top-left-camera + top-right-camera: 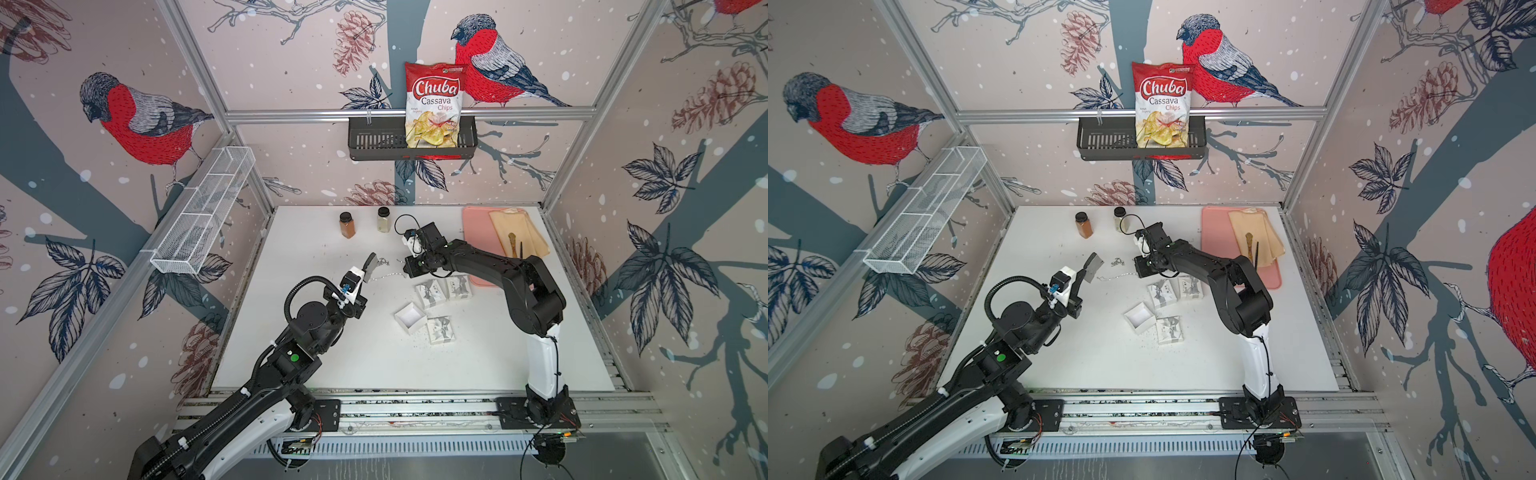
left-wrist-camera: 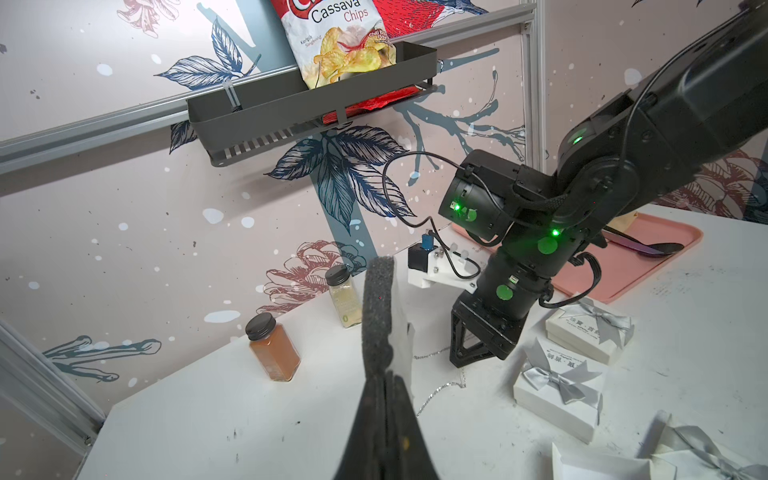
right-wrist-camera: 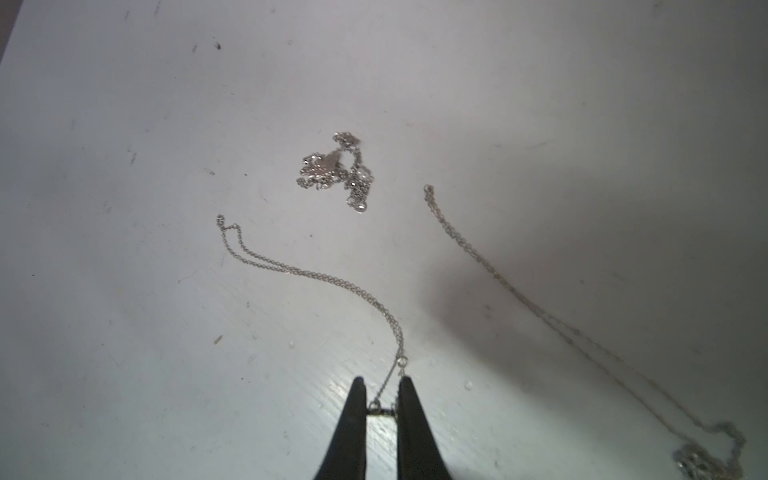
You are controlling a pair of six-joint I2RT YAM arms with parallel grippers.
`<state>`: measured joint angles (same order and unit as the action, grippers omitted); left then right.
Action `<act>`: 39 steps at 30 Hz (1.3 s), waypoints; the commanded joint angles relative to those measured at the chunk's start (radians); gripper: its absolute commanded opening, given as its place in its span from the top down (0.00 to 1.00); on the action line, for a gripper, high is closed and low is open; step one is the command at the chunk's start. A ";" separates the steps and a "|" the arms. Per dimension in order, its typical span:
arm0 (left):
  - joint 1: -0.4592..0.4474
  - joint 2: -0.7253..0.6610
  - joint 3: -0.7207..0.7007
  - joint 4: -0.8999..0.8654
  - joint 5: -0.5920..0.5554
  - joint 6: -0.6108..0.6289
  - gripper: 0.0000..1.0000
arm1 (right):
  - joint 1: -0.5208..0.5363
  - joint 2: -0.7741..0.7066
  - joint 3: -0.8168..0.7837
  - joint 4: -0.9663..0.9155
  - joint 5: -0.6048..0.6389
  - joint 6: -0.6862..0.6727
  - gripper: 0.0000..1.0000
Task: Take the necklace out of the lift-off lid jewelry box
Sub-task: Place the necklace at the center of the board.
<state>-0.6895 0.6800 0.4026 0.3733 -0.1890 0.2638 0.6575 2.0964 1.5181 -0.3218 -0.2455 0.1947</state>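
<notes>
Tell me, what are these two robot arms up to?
The right gripper is pinching one end of a thin silver necklace chain; the rest of it trails across the white table. The left gripper is shut on a dark grey foam pad, held up off the table. A small open white cardboard box sits nearby, showing only white inside, next to white boxes with silver bows.

Both top views overlook the table (image 1: 332, 365); wrist views sit close.
</notes>
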 commanded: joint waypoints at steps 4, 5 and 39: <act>0.001 0.048 0.002 0.085 0.043 -0.027 1.00 | -0.001 0.022 0.019 -0.061 0.132 0.027 0.87; 0.001 0.061 0.003 0.090 0.049 -0.032 1.00 | -0.001 0.020 0.017 -0.069 0.153 0.029 0.87; 0.111 0.269 0.068 0.449 0.546 -0.414 1.00 | -0.122 -0.678 -0.616 0.749 -0.711 0.128 0.61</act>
<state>-0.5842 0.9451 0.4721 0.7048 0.2958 -0.0898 0.5316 1.4338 0.9230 0.2653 -0.8299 0.2684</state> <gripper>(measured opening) 0.065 0.401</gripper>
